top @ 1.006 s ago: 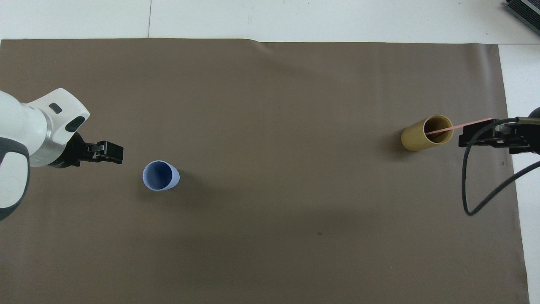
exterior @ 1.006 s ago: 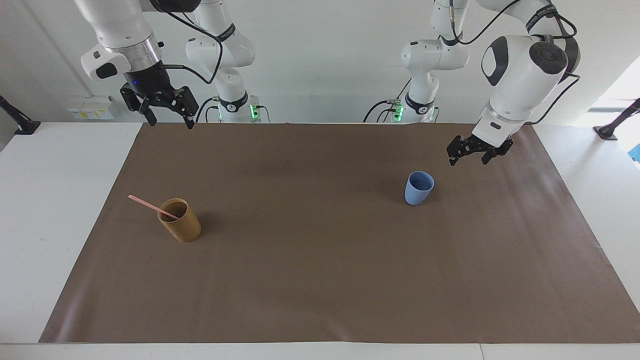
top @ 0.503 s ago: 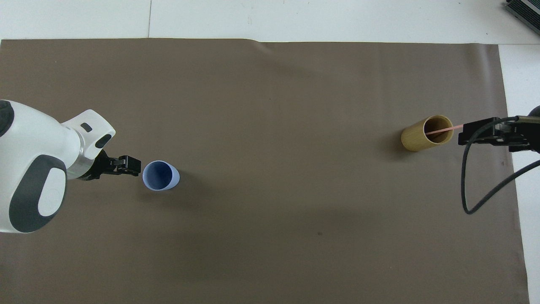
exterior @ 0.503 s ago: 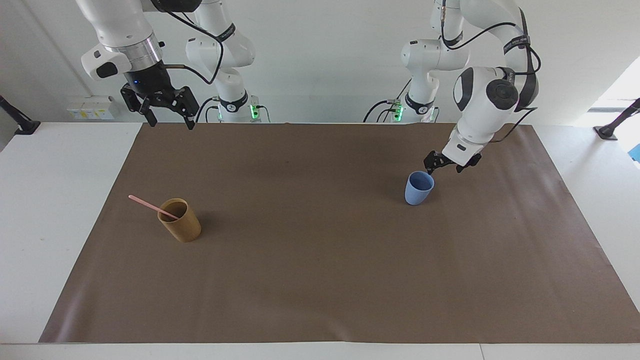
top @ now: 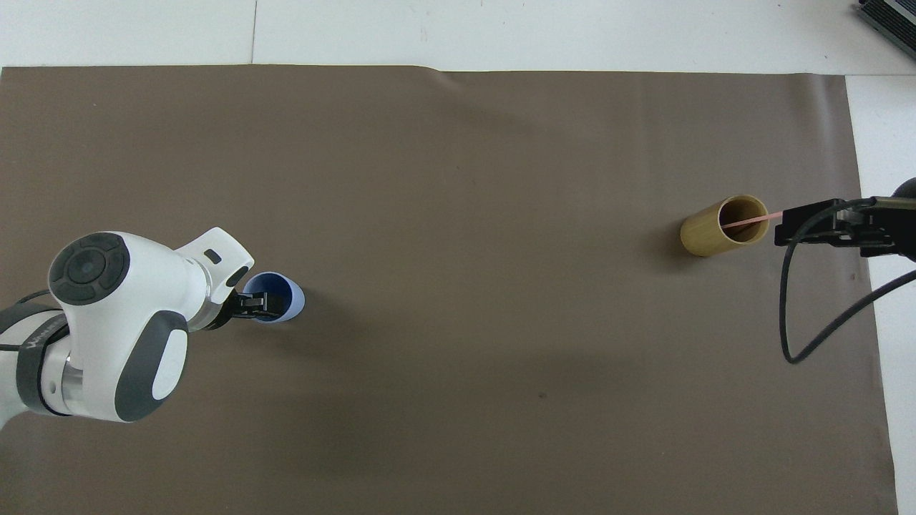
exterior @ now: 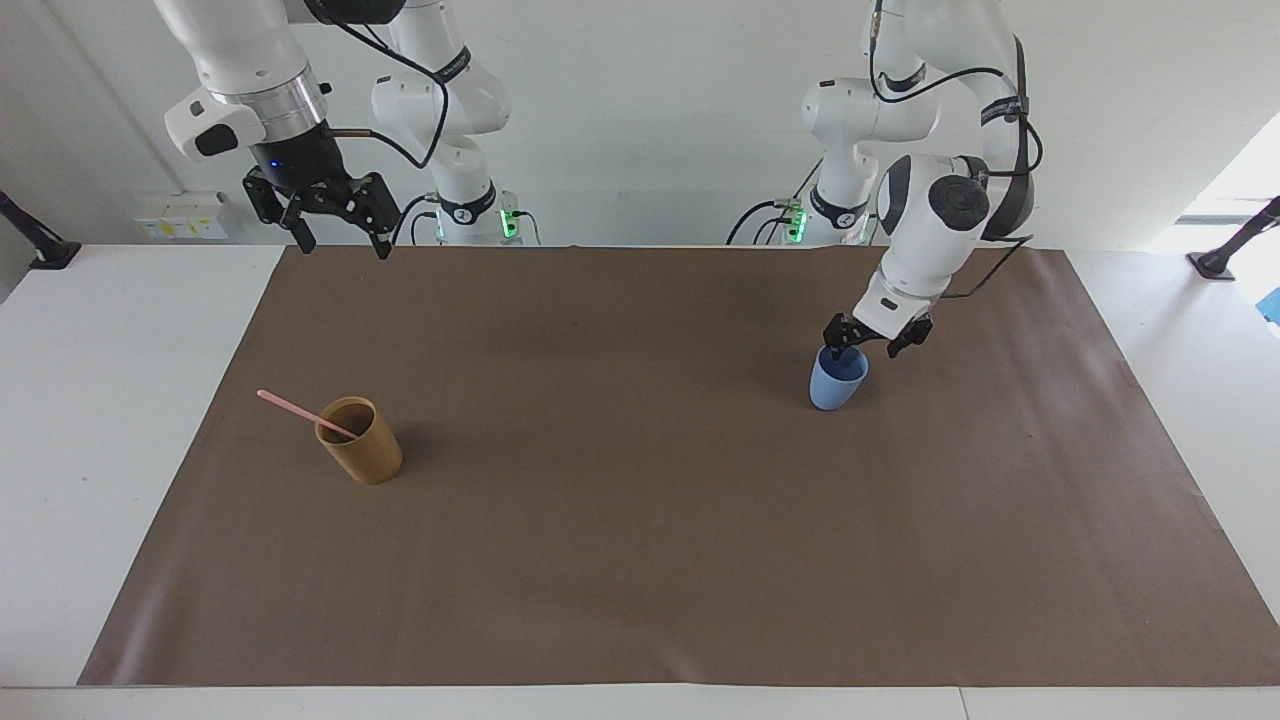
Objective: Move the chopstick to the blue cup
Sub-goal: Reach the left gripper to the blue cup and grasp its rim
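Note:
The light-blue cup (exterior: 836, 388) (top: 288, 295) stands upright toward the left arm's end of the table. My left gripper (exterior: 862, 349) (top: 259, 306) is open at the cup's rim, one finger over its mouth and the other outside the wall. The pink chopstick (exterior: 298, 407) (top: 743, 222) leans in the tan-brown cup (exterior: 365, 458) (top: 712, 234) toward the right arm's end. My right gripper (exterior: 338, 243) (top: 782, 227) hangs open high above the table. In the overhead view it covers the chopstick's upper end.
A brown mat (exterior: 640, 540) (top: 458, 179) covers most of the white table (exterior: 90, 400), and both cups stand on it. A dark device (top: 891, 18) lies at the table corner farthest from the robots, at the right arm's end.
My left gripper swung down and across to the blue cup's rim, still open. The right gripper barely shifted. Neither cup moved, nor did the chopstick.

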Robot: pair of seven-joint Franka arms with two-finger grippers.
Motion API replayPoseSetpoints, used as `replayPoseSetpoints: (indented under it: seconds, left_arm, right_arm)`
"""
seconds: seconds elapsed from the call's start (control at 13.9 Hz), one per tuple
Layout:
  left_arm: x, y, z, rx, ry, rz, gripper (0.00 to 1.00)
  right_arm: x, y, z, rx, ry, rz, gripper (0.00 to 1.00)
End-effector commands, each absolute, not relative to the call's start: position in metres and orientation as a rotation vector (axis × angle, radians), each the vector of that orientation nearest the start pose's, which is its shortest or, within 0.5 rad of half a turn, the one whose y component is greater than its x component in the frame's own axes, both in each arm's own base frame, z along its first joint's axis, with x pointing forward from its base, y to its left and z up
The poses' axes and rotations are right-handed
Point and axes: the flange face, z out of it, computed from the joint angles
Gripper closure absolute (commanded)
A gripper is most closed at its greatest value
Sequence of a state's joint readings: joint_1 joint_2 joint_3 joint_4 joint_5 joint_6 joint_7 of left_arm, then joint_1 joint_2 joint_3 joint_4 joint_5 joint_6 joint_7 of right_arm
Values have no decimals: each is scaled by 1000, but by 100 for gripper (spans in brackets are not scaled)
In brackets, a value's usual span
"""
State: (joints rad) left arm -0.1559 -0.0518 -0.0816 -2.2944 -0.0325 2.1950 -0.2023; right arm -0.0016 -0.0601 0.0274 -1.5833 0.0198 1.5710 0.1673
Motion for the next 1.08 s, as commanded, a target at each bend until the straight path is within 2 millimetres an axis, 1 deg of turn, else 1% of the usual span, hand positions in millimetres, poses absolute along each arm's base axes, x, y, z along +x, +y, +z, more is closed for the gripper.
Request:
replayPoseSetpoints:
  seconds: [0.0,0.07,0.22,0.43,0.57,0.72,0.79,0.93,1.01]
  left_arm:
    - [482,-128,367,-3164,26,36,76]
    - [480,-132,367,-3162,40,48,100]
    - [482,-133,368,-3163,67,36,100]
    - [493,-136,377,-3165,93,17,100]
    - [503,-137,398,-3169,144,-24,100]
    - [518,-142,436,-3165,155,-33,100]
    - [524,-149,450,-3163,168,-26,100]
    - [540,-187,468,-3161,210,-19,100]
    - [547,-205,476,-3174,173,-45,100]
  right_arm:
    - [535,13,650,-3106,190,-83,0]
    - [534,13,649,-3107,188,-76,0]
    - [534,13,648,-3107,190,-76,0]
    - [534,12,648,-3106,193,-78,0]
    - [536,12,649,-3105,193,-92,0]
    - [537,10,650,-3103,198,-116,0]
    - [537,9,649,-3103,200,-111,0]
    - [537,0,649,-3103,217,-117,0]
    - [539,-7,649,-3104,198,-129,0]
